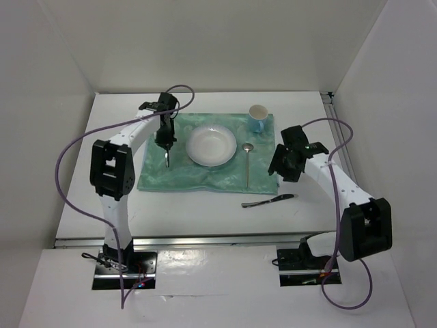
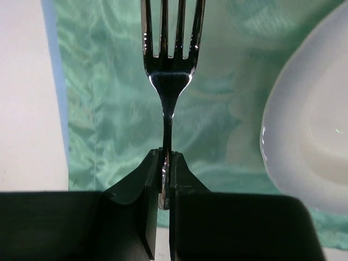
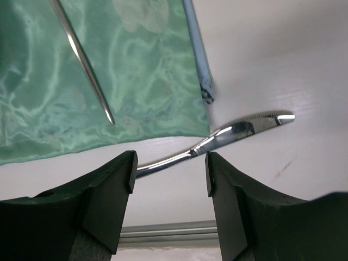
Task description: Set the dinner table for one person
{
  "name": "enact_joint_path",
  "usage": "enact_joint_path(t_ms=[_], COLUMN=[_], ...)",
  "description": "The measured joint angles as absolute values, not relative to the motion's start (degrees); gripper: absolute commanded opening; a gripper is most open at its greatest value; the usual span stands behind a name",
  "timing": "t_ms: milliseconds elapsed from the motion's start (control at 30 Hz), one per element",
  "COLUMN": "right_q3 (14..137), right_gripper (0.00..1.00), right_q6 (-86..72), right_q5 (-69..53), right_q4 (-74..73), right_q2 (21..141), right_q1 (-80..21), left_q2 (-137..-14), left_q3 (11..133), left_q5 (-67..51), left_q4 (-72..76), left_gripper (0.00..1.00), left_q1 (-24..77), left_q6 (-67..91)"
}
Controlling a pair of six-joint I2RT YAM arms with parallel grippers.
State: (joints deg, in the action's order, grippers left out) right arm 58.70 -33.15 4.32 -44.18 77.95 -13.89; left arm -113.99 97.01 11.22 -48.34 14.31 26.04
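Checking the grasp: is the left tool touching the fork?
Touching. The left wrist view shows the left tool clamped on the fork handle, no gap visible.

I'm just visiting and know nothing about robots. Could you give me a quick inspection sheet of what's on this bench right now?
Surface: white table, metal rails at its edges; green mat spread on it.
Job's things: bowl, spoon and mug on the mat; knife on bare table by the mat's near edge; fork held.
Clutter: nothing seen.
Grippers: left gripper shut on the fork above the mat; right gripper open, knife handle showing between its fingers.
Cables: purple cables loop off both arms.
Surroundings: white walls on three sides.
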Motion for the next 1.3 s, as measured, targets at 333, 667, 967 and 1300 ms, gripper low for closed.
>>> enact_joint_path(t_ms=[333, 667, 967, 1300], right_q3=[52.7, 48.0, 45.3, 44.9], right_gripper=[0.67, 0.66, 0.66, 0.57], right_q6=[-38.7, -46.0, -51.9, -58.0], right_q5=[3.6, 3.3, 2.0, 1.1], right_q4=[-44.9, -44.5, -43.5, -39.9], right_q2=[76.2, 78.3, 79.3, 84.9], right_q1=[-13.2, -12.7, -16.9, -19.7], left_q2=[-128.7, -128.9, -123.1, -105.0], left_q3=[106.1, 106.1, 103.2, 97.7], left_q5=[13.3, 13.5, 13.2, 13.2], left_q4=[-53.8, -54.5, -55.0, -53.8], left_gripper=[0.0, 0.63, 0.77, 0.76], left_q1=[15.6, 15.8, 15.8, 15.8], left_q6=[24.1, 23.4, 23.0, 25.8])
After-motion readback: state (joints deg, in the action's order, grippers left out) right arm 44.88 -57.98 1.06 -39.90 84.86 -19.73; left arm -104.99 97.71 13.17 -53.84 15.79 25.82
